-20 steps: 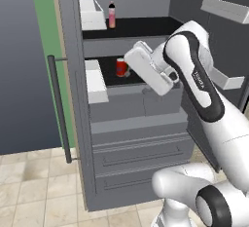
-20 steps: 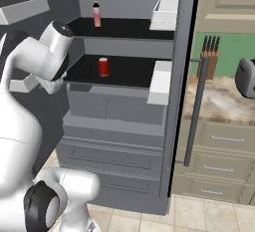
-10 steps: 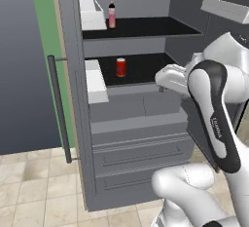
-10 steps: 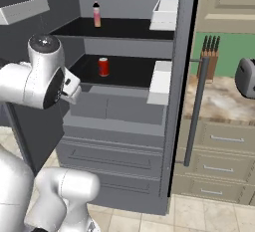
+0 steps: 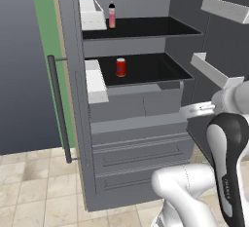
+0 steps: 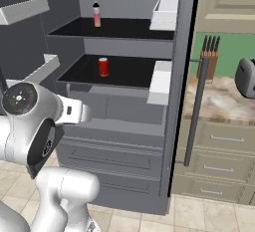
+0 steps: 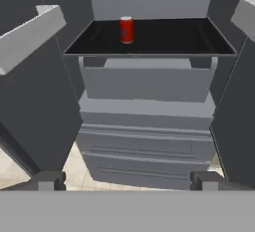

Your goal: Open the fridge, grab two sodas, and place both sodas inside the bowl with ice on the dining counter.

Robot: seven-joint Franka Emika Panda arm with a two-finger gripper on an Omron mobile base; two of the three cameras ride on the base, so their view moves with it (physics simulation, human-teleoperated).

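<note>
We found the fridge [image 5: 141,123] standing with both doors swung wide. In the hand view our gripper [image 7: 127,178] sat at the bottom edge, its two fingertips [image 7: 50,180] far apart and nothing between them, so we were carrying nothing.

The red can [image 7: 126,29] stood upright on the lower black shelf [image 7: 169,39], upper centre of the hand view, just left of the midline between our fingertips. It lay straight ahead of the hand and above it, well apart, with the grey drawers [image 7: 147,149] between us and it in the frame. Its long axis ran vertical, while our fingertips lay side by side across the frame, so we judged the jaws already suited to closing on its sides once we rose and reached in.

The pink bottle [image 5: 112,15] stood upright on the upper shelf, upper left of the left base view, beside a white door bin [image 5: 92,14], farther from the hand than the can.
</note>
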